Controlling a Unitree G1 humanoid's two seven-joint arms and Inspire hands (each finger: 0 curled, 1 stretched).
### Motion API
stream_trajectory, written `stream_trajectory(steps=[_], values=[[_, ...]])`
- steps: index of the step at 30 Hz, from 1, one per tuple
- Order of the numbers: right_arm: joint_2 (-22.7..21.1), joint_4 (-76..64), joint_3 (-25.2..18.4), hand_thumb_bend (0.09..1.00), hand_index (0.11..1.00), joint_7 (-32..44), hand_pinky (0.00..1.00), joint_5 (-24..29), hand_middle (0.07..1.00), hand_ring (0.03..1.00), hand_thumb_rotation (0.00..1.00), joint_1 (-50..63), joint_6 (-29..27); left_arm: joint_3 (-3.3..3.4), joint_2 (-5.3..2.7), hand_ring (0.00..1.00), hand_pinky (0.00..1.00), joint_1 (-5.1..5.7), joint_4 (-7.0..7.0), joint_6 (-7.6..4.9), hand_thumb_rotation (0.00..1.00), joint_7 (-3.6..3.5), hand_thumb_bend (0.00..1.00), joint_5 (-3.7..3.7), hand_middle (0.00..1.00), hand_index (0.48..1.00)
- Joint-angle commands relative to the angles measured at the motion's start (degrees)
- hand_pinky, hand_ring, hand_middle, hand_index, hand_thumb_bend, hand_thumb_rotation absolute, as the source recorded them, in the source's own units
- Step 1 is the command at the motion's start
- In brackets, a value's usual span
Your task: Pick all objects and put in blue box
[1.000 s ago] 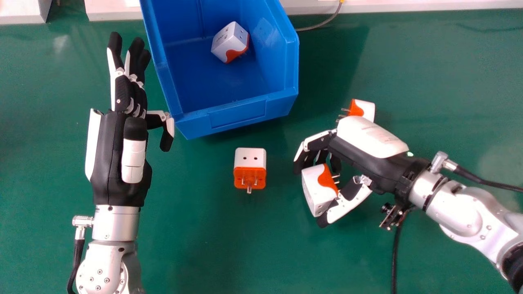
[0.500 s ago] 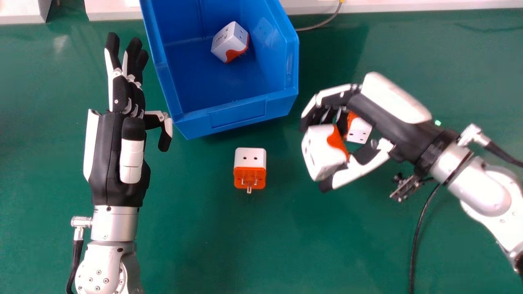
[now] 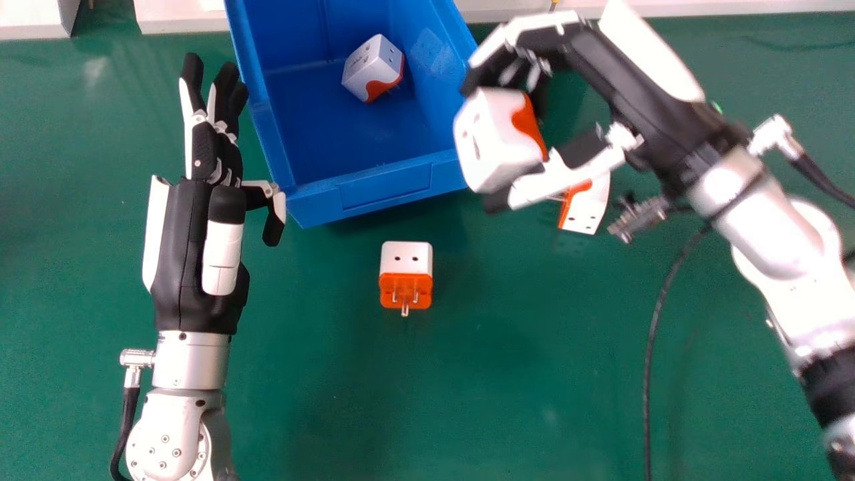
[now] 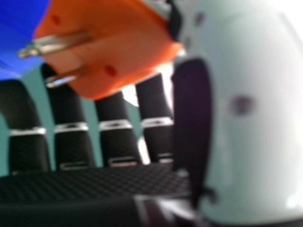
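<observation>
Raised beside the right rim of the blue box (image 3: 386,189) since the earlier frame, the right robot hand (image 3: 618,75) curls round the first adapter (image 3: 493,141). Left on the counter (image 3: 467,381): a second adapter (image 3: 405,259) before the box, a third adapter (image 3: 589,207) off its near right corner. Done: a fourth adapter (image 3: 371,65) inside.

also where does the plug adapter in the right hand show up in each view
Head view: the plug adapter is right of centre in the upper half, held in the right hand.
Right hand view: its orange pronged face shows beside the thumb.
Shared landmark: the blue box, a blue patch behind the prongs.
</observation>
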Motion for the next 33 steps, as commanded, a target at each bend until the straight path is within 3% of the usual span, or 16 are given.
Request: stream_trajectory(steps=[1,4,11,18,27,29,33], values=[[1.2,0.4,-1.0,0.526,0.515,-2.4,0.29,-1.0,0.456,0.364,0.0,-4.6,-0.3,-0.17,0.25,1.0,0.0,-0.71,-0.13,-0.87,0.95,0.11,1.0,0.5,1.0,1.0],[3.5,4.0,-0.2,0.525,0.515,-6.1,0.29,-4.3,0.455,0.363,0.0,-9.1,-0.4,-0.05,0.28,1.0,0.0,-0.85,0.0,-0.97,0.95,-0.17,1.0,0.14,1.0,1.0],[8.0,14.8,2.3,0.525,0.517,-15.9,0.29,-12.3,0.451,0.356,0.0,-19.3,-0.2,-0.11,0.23,1.0,0.0,-1.49,0.85,-1.35,0.95,0.13,1.0,0.62,1.0,1.0],[10.9,24.9,5.5,0.524,0.519,-22.5,0.29,-17.5,0.458,0.359,0.0,-28.5,2.5,0.1,0.67,1.0,0.0,-1.68,1.17,-1.82,0.95,0.35,1.0,0.75,1.0,1.0],[15.0,35.3,9.7,0.521,0.518,-29.6,0.33,-21.6,0.47,0.386,0.0,-36.0,10.5,-0.16,0.4,1.0,0.0,-1.79,1.14,-2.41,0.96,2.58,1.0,2.82,1.0,1.0],[15.8,36.7,10.4,0.521,0.517,-30.2,0.34,-22.2,0.471,0.394,0.0,-36.8,12.3,-0.3,0.41,1.0,0.0,-1.81,1.08,-2.38,0.96,2.58,1.0,2.72,1.0,1.0],[16.8,38.6,11.9,0.521,0.512,-30.3,0.35,-22.9,0.472,0.408,0.0,-38.2,15.7,-0.43,0.36,1.0,0.0,-1.75,0.84,-2.07,0.96,1.82,1.0,1.9,1.0,1.0]])
